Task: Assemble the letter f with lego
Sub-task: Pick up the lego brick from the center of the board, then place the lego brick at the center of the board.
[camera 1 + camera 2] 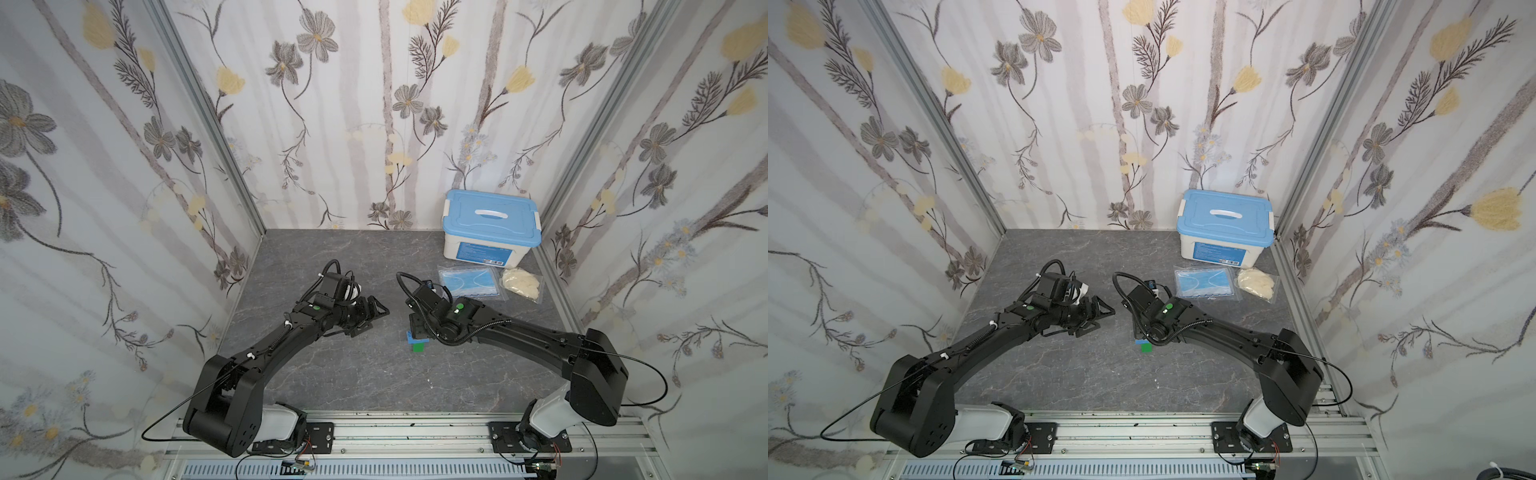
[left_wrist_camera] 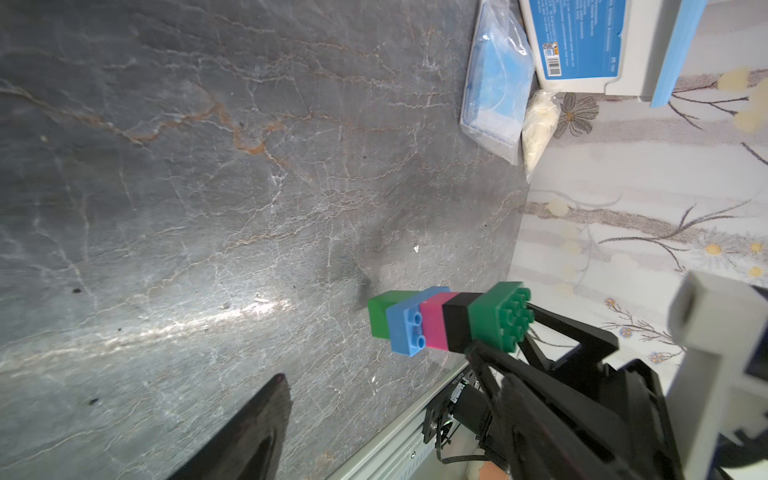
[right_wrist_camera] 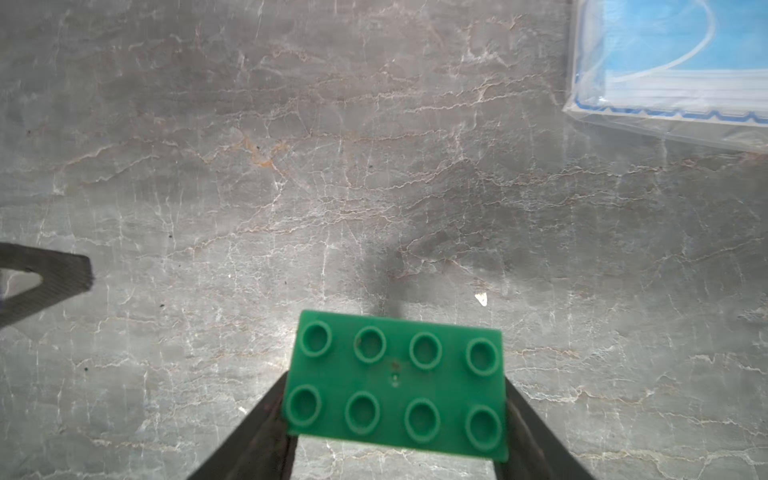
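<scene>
**Item.** The letter f [image 2: 432, 322] is assembled as one column: green top brick [image 2: 494, 320], black brick [image 2: 455, 326], pink brick [image 2: 432, 324], blue brick [image 2: 405, 328] and lower green brick [image 2: 380, 316]. The blue brick juts out to one side with two studs exposed.

**Location.** The column stands roughly upright near the middle of the surface [image 1: 374, 374], directly beneath the right wrist. It is well apart from the packet of face masks [image 1: 469, 282] and the blue-lidded box [image 1: 490, 224]. Its lower green end sits at or just above the surface; contact cannot be confirmed.

**Right claw** [image 3: 395, 386]. It comes from above, with one finger against each short end of the green top brick. It appears clamped on that brick, studs facing the wrist camera.

**Left claw** [image 1: 372, 318]. Its fingers are spread with nothing between them. It sits near the column on the robot's left, not touching it.

**Handling assessment.**
- The bricks are judged light, rigid and smooth-sided, so a loose pinch could slip.
- The stud joints are the weak point. With the hold at the very top, a sideways push on the lower bricks could lever a joint open.
- The best purchase is across flat opposing faces of the wide green top brick, squarely, as at present.
- Any second hold should take the blue or lower green brick, not the narrow pink and black ones.
</scene>
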Available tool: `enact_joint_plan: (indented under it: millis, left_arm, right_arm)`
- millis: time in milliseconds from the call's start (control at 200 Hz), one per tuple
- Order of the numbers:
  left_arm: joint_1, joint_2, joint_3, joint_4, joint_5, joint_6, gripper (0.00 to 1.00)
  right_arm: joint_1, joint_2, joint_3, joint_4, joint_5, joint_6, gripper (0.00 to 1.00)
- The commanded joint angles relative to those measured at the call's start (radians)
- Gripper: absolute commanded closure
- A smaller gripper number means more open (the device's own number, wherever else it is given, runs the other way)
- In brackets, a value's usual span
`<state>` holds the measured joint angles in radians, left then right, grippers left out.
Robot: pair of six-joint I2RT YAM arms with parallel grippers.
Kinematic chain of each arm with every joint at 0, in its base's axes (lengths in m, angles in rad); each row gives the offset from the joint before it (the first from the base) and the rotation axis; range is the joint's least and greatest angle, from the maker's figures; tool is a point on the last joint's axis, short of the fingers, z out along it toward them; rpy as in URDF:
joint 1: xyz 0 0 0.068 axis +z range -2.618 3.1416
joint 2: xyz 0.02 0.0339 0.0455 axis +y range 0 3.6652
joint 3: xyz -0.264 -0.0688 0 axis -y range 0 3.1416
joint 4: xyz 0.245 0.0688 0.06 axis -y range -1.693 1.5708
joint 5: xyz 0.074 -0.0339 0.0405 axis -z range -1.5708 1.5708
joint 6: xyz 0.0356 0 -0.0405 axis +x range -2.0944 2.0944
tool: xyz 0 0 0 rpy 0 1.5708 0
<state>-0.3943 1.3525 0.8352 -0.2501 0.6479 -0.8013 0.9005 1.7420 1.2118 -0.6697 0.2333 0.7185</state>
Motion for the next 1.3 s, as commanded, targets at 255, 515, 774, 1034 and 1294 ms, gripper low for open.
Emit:
enact_joint_plan:
  millis: [255, 515, 774, 1034, 1294]
  left_arm:
    - [0.112, 0.005, 0.062, -0.125, 0.058, 0.103, 0.18]
    - [0.161, -0.002, 0.037, -0.078, 0.11, 0.073, 0.18]
    - [0.162, -0.016, 0.019, -0.054, 0.131, 0.057, 0.18]
    - [0.162, -0.023, 0.012, -0.043, 0.14, 0.051, 0.18]
    - [0.161, -0.028, 0.004, -0.033, 0.147, 0.045, 0.18]
  right_arm:
    - [-0.146, 0.193, 0.211, -0.18, -0.348, -0.142, 0.37]
    - [-0.197, 0.309, 0.332, -0.313, -0.493, -0.184, 0.37]
    - [-0.245, 0.455, 0.487, -0.447, -0.551, -0.232, 0.35]
    - [-0.266, 0.574, 0.58, -0.512, -0.536, -0.25, 0.34]
    - [-0.276, 0.614, 0.606, -0.496, -0.501, -0.233, 0.34]
